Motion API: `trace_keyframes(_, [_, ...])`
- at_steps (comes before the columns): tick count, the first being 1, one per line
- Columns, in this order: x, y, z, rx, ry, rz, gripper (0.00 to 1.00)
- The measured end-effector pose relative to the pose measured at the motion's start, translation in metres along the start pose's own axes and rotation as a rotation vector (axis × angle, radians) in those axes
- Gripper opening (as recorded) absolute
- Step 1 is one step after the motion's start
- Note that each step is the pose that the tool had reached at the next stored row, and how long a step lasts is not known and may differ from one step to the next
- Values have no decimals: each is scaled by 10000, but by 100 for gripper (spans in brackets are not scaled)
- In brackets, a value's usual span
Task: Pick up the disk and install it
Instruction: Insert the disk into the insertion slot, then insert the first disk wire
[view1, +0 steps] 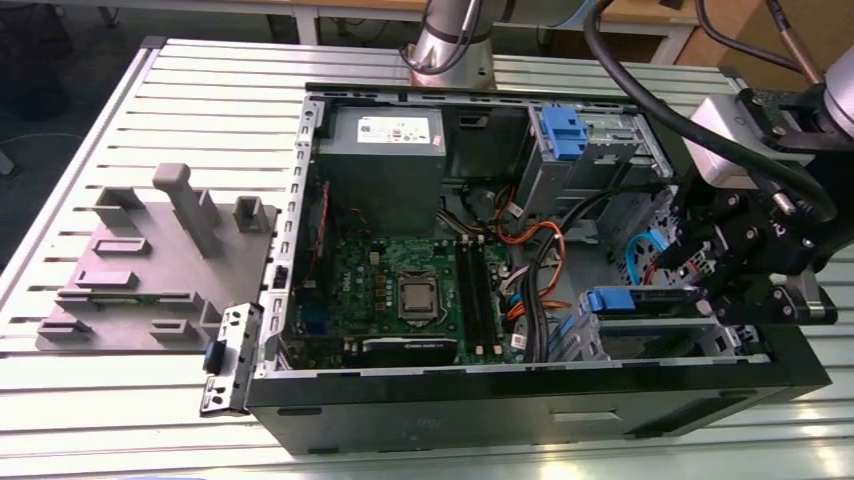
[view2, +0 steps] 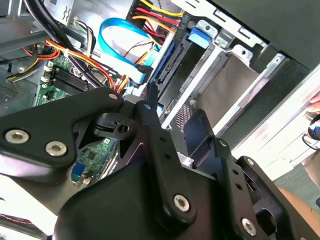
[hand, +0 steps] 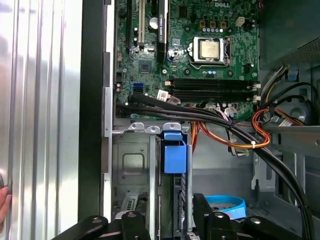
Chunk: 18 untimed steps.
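Note:
The disk (view1: 643, 300) stands on edge in the lower drive cage (view1: 641, 335) of the open computer case, near the exterior view's right. I see its blue rail tab (hand: 174, 151) and a thin dark edge running back from it. In the second wrist view the disk (view2: 169, 62) shows as a dark slab with a blue rail along one side, between silver cage walls. My black gripper (view1: 710, 288) hangs directly over the end of the disk farthest from the tab, straddling the slot in both wrist views (hand: 172, 220) (view2: 175, 110). Whether it touches the disk is hidden.
Black, orange and yellow cables (hand: 235, 130) run past the cage beside the motherboard (view1: 400, 290). A second cage with a blue bracket (view1: 561, 130) and a grey power-supply box (view1: 384, 140) sit at the case's far side. A grey fixture (view1: 154, 265) stands on the slatted table. A hand (hand: 4, 200) rests at the table edge.

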<state>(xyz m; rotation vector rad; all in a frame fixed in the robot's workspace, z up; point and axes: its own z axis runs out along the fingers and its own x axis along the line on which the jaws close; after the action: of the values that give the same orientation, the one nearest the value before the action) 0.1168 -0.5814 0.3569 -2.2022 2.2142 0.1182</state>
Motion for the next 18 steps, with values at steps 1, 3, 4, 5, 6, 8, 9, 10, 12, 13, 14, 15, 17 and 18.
trace_keyframes(1, [-8, 6, 3, 1, -8, -15, 48])
trace_keyframes(3, [-25, 11, 10, 0, -31, -47, 48])
trace_keyframes(4, [-36, 11, 11, -1, -34, -57, 48])
trace_keyframes(5, [-49, 11, 12, -2, -34, -62, 48])
trace_keyframes(6, [-62, 12, 14, -1, -34, -63, 48])
trace_keyframes(8, [-72, 12, 15, -2, -35, -65, 48])
trace_keyframes(9, [-72, 12, 15, -2, -35, -65, 48])
trace_keyframes(10, [-72, 12, 15, -2, -34, -65, 48])
trace_keyframes(12, [-82, 12, 15, -2, -34, -66, 48])
trace_keyframes(13, [-82, 12, 16, -2, -35, -66, 48])
trace_keyframes(14, [-82, 12, 15, -2, -34, -66, 48])
trace_keyframes(15, [-82, 12, 13, -2, -35, -66, 48])
trace_keyframes(17, [-83, 12, 2, -2, -34, -66, 48])
trace_keyframes(18, [-84, 13, -5, -2, -32, -66, 48])
